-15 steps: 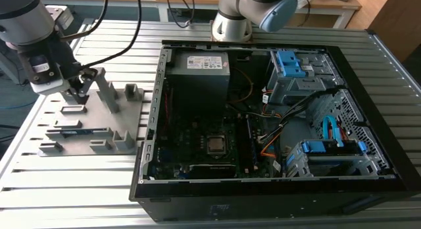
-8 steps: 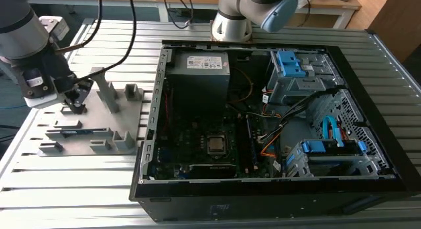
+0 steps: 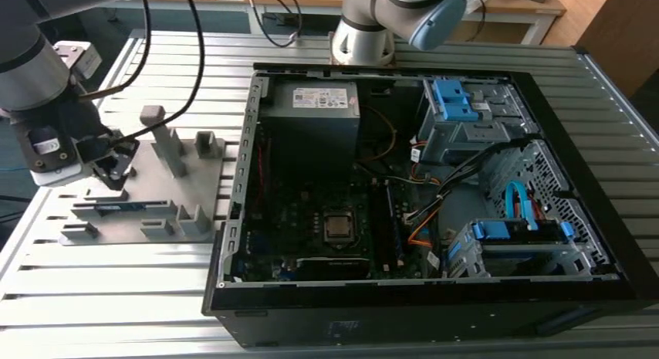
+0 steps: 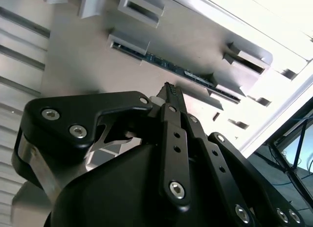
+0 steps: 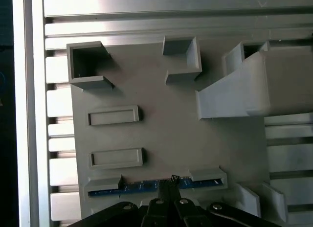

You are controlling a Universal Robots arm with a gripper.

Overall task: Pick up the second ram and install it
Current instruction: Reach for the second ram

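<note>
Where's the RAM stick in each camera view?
Exterior view: RAM stick on the grey fixture plate, exterior view's left.
Second wrist view: RAM stick in the grey fixture plate.
First wrist view: RAM stick at an edge of the grey fixture plate.
Shared landmark: grey fixture plate.

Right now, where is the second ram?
At the exterior view's left, the second ram sits slotted in the grey fixture plate, close to the claw.

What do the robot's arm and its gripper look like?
The silver-grey tubular arm has a light blue joint cap. A thin black cable runs beside it. The black gripper has jointed links with silver bolt heads.
</note>
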